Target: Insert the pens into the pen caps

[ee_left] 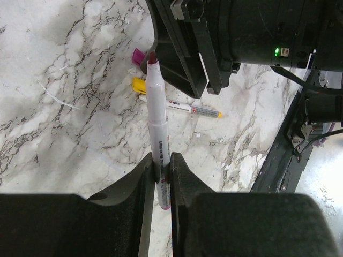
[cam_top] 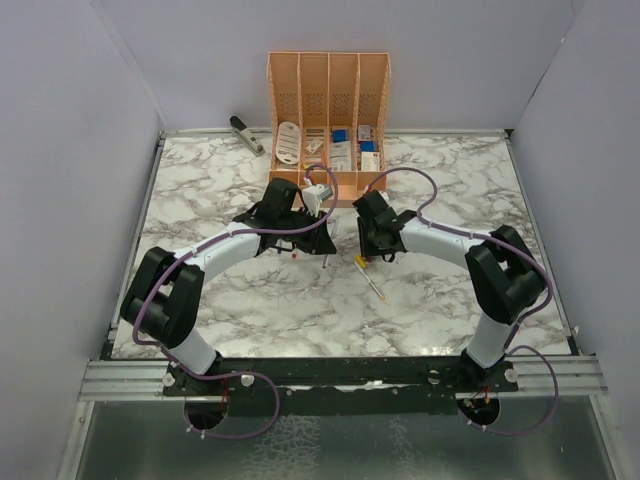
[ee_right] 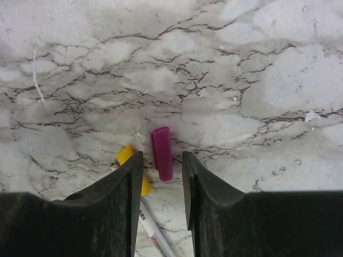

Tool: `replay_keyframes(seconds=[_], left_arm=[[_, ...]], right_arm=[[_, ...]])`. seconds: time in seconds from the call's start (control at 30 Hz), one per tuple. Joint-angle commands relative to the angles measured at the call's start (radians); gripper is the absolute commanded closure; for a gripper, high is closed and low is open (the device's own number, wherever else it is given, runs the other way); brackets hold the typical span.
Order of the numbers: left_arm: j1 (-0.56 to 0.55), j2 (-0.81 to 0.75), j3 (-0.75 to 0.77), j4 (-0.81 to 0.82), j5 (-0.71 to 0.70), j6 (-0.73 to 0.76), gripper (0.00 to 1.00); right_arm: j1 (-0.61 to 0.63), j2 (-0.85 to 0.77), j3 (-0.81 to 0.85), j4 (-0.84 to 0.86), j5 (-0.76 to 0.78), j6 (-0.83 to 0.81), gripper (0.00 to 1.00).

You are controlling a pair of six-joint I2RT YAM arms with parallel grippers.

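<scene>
right wrist: purple cap [ee_right: 162,152] lies flat on the table [ee_right: 241,80] between the tips of the right fingers [ee_right: 115,209], which are open and empty. its long axis runs parallel to them. left fingers [ee_left: 134,187] clamp the purple-tipped pen [ee_left: 158,107], tip pointing outward.

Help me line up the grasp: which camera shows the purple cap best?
The right wrist view: the purple cap lies whole on the marble table, at the fingertips of the open right gripper. The left wrist view shows only part of it beside the held pen; in the top view it is too small to make out.
</scene>
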Motion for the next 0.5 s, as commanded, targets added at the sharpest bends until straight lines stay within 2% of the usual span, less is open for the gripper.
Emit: replay_keyframes(seconds=[0.0,0.47], left_arm=[[0.001,0.013,0.016,0.024,0.029,0.003,1.0],[0.001,0.013,0.021,0.032,0.024,-0.007,1.0]], right_arm=[[-0.016,0.016,0.01,0.035,-0.009,-0.01,0.66],[-0.018,0.028,-0.021,0.065,-0.075,-0.019,0.69]])
